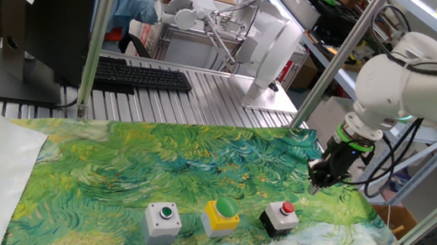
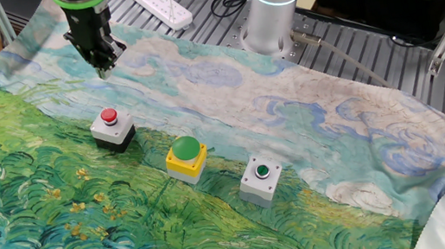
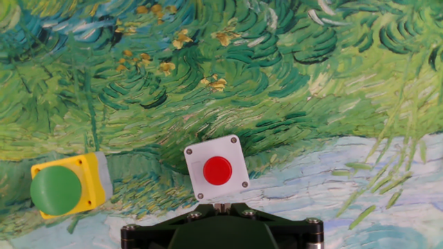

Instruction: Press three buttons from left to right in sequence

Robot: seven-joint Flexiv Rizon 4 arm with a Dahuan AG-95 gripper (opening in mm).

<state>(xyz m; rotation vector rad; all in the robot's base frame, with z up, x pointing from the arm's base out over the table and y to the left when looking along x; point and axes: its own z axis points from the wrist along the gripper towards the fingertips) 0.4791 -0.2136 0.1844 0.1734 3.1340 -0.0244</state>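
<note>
Buttons in a row on painted cloth point(image 1: 197, 154): grey box point(image 1: 162, 220), yellow box point(image 1: 221, 216), black box point(image 1: 280, 217). Gripper point(image 1: 316, 184) hangs above, beside the black box, holding nothing. Fingers are closed.

One fixed view: raised, at the near edge of the painted cloth point(image 1: 196, 162), facing across it toward keyboard point(image 1: 136, 75) and shelving; grey box point(image 1: 162, 221) left, yellow box point(image 1: 221, 216) middle, black box point(image 1: 280, 217) right. The other fixed view: high, opposite side, closer, steep downward angle; same boxes in reversed order, black box point(image 2: 113, 128) left, arm base point(image 2: 270, 13) behind. Both share cloth, boxes, gripper point(image 1: 315, 183). Hand view: close above cloth, looking straight down; red button point(image 3: 217, 170) near bottom centre, yellow box point(image 3: 66, 186) at left.
</note>
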